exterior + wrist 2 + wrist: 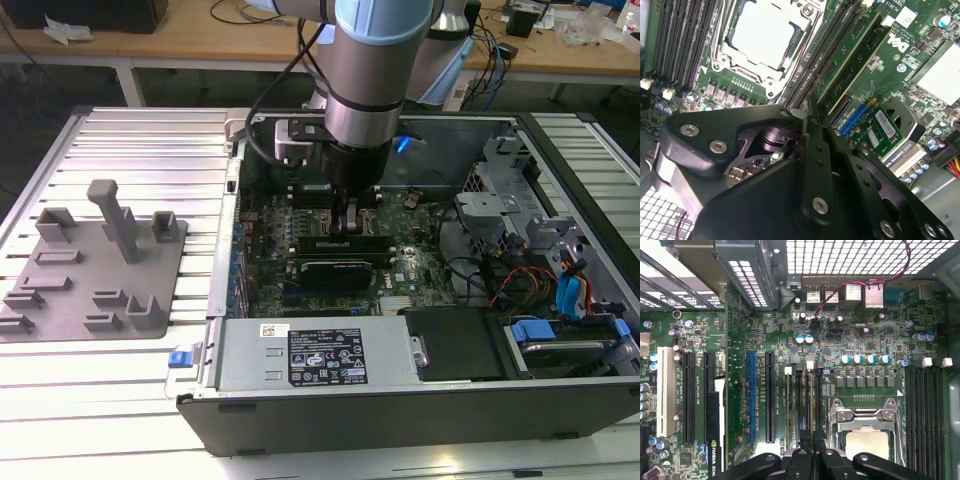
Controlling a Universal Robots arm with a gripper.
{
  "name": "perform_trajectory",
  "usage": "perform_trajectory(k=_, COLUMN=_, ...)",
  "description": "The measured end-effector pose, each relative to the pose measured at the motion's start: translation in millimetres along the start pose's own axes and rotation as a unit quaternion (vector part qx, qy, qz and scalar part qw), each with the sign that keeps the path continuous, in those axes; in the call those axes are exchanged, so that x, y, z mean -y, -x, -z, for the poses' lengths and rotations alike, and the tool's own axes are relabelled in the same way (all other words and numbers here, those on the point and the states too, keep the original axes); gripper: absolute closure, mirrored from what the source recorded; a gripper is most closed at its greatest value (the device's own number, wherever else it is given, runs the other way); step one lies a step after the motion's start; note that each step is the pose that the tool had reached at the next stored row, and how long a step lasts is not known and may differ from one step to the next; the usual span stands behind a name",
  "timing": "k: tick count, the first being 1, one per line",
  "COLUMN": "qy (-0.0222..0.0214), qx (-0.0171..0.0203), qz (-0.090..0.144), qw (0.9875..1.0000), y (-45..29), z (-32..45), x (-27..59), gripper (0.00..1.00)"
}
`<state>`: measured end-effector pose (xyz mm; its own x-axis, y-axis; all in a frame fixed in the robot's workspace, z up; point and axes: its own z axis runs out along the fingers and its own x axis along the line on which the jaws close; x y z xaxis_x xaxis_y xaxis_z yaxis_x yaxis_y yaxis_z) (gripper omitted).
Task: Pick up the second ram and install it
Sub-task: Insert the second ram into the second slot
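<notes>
Gripper (812, 442), matte black, over long narrow slots (801, 400)

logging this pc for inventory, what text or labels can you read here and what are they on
black label on the grey metal box: print too small to read
white sticker beside it: too small
white logo on the motherboard, second wrist view: brand mark, not quoted
white lettering on the black expansion card, first wrist view: brand mark, not quoted
slot markings: blurred
</notes>
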<state>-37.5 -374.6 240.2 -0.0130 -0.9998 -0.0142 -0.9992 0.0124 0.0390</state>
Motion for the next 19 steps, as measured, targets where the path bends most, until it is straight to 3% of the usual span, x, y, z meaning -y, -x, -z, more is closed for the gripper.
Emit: perform_trajectory(k=19, qy=0.0, qx=0.0, qz=0.0, qw=1.0, y=0.5, z=-3.0, x=-0.5, gripper=0.91)
